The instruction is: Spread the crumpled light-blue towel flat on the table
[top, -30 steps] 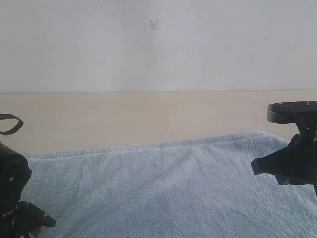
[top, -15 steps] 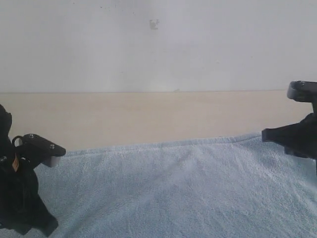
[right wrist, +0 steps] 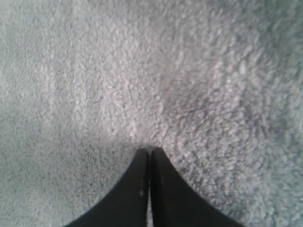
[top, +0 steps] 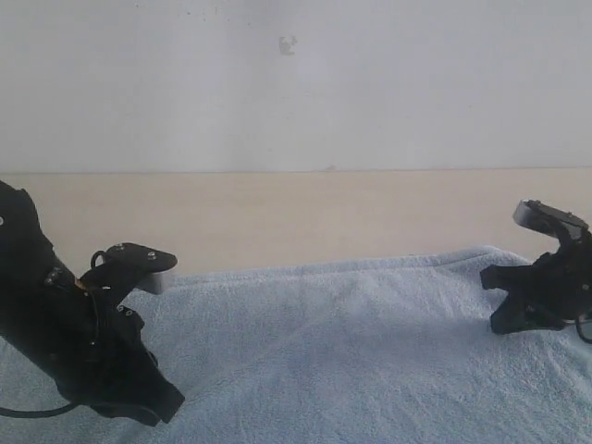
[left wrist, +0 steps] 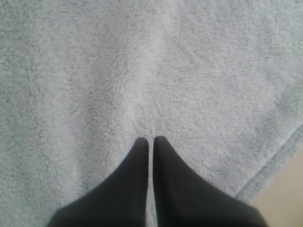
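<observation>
Towel (top: 351,351) runs off the exterior view's bottom and both sides; my left arm (top: 55,342) covers its left part. Counter (top: 305,217) cut off at both sides.

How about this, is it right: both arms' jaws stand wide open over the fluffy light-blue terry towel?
No: both arms' jaws are shut, tips together, over the fluffy light-blue terry towel. The left and right wrist views show it.

The fluffy light-blue towel (top: 351,351) lies spread nearly flat, gently rippled, across the near part of the cream table (top: 296,217).
</observation>
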Robot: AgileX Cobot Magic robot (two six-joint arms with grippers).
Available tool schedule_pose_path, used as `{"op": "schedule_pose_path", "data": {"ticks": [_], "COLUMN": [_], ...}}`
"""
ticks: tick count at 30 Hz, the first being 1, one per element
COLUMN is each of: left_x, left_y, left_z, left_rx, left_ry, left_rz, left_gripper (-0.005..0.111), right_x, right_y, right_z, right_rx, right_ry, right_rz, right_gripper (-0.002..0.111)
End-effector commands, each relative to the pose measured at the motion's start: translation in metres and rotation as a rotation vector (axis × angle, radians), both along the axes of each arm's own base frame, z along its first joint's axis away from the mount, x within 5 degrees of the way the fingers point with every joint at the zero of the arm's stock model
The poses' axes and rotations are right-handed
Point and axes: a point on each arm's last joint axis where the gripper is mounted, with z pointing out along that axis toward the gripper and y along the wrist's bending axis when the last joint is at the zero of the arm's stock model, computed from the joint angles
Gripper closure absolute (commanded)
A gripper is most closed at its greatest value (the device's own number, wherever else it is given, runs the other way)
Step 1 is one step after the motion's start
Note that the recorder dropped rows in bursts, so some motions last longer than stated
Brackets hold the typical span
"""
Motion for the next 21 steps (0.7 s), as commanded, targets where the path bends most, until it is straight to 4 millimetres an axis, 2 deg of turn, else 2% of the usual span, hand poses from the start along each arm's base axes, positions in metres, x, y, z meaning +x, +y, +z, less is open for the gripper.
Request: {"op": "schedule_pose_path", "data": {"ticks": [1,6,13,21], "left_x": [0.005,0.009,0.008,0.008], "left_y": [-0.003,-0.003,-0.004,-0.004], "left_z": [0.002,0.003,0.003,0.003], "left_rx": [-0.024,-0.033,-0.045,-0.045], "left_ry": [-0.056,-0.094,-0.073,-0.074], "left_rz": [0.007,0.024,0.029,0.026], "left_gripper": [0.103,0.103,0.103,0.103], "right_x": [-0.004,-0.016,-0.034,-0.050], "right_y": [0.007,0.034,0.072,0.114], "right_z": [-0.003,-0.011,-0.027,-0.019], "right_rx": [0.061,0.048,-0.198,-0.163], "right_ry": [0.051,0.108,0.169,0.264], "right_rz": [0.058,0.129,0.198,0.404], "right_gripper": [0.107,0.107,0.107,0.107]}}
